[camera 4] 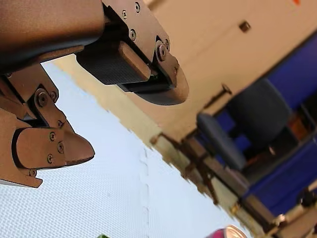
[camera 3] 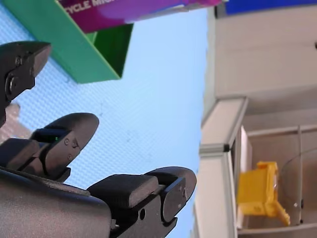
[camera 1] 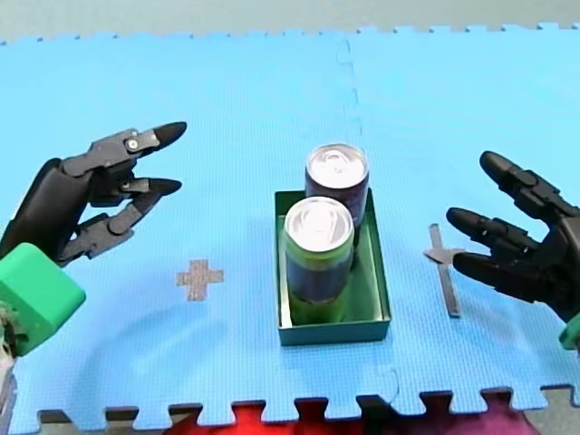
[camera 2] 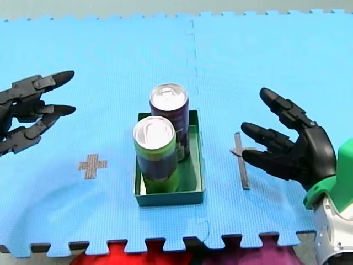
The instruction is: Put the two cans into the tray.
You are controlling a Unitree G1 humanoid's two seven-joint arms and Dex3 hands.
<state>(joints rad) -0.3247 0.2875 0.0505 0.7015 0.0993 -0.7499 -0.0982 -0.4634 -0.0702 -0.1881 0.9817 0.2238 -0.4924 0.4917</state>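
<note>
Green tray (camera 1: 333, 333) holds both cans (camera 1: 319, 258) upright; left hand (camera 1: 100, 195), right hand (camera 1: 521, 254) flank it empty.

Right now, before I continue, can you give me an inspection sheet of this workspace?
Surface: blue foam mat, pieces joined.
Job's things: near can and far can, both upright inside the green tray.
Clutter: grey cross mark left of the tray; grey tape mark right of it.
Hands: left hand left of the tray, right hand right of it, both holding nothing.
Cables: nothing seen on the mat.
Surroundings: yellow object and dark chair beyond the mat.
</note>
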